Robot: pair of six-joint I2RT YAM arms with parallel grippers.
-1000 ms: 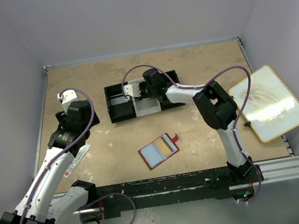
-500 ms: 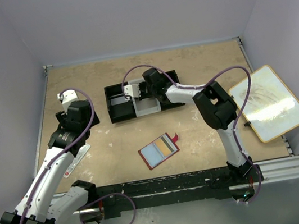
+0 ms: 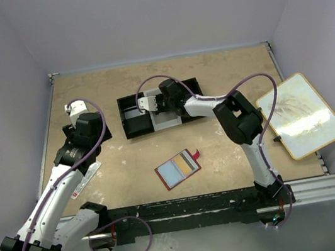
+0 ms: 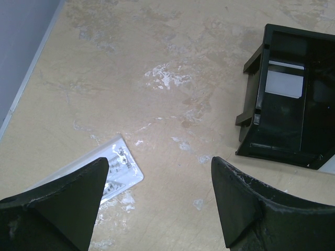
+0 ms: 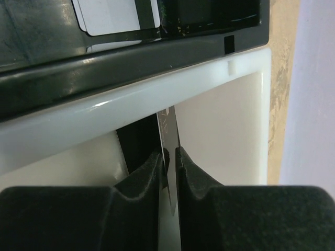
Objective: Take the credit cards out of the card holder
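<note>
The red card holder [image 3: 178, 169] lies open on the table near the front, with a pale blue panel and an orange credit card [image 3: 188, 163] showing in its right half. My right gripper [image 3: 157, 109] hangs over the white compartment [image 5: 225, 130] of the black-and-white tray [image 3: 136, 127]. Its jaws [image 5: 169, 152] are shut on a thin grey credit card [image 5: 167, 128] held edge-on. Another white card [image 5: 115, 15] lies in the black compartment. My left gripper [image 4: 159, 193] stands open over bare table to the left of the tray, holding nothing.
A clear plastic packet [image 4: 112, 172] lies under the left arm, near its left finger. A wooden-framed white board [image 3: 301, 114] sits at the right edge. Grey walls close in the table on three sides.
The right wrist has stayed over the tray, still with the card between its jaws. The left arm and the card holder have not moved.
</note>
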